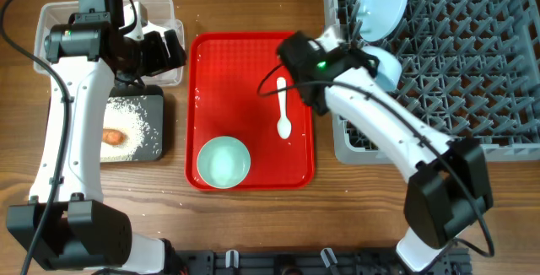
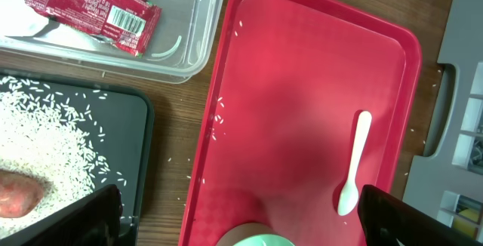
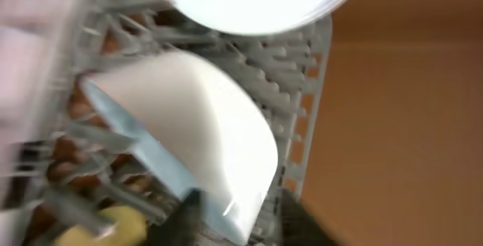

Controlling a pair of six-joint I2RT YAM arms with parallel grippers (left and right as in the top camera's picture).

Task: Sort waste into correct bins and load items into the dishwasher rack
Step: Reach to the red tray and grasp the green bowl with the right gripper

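Observation:
My right gripper (image 1: 374,58) is at the left edge of the grey dishwasher rack (image 1: 472,72) and is opening at the rim of a pale blue bowl (image 1: 388,66). In the blurred right wrist view the bowl (image 3: 204,125) sits between my fingers (image 3: 241,219), over the pegs. The pale blue plate (image 1: 384,1) stands in the rack behind it. A yellow cup (image 3: 113,223) lies in the rack. A mint bowl (image 1: 224,161) and the white spoon (image 1: 283,110) lie on the red tray (image 1: 245,64). My left gripper (image 2: 249,227) is open and empty above the tray's left edge.
The clear tub (image 1: 160,9) holds the red wrapper (image 2: 90,8). The black tray (image 1: 156,132) holds loose rice (image 2: 45,133) and the carrot (image 2: 19,193). A few rice grains lie on the wood and the red tray's edge.

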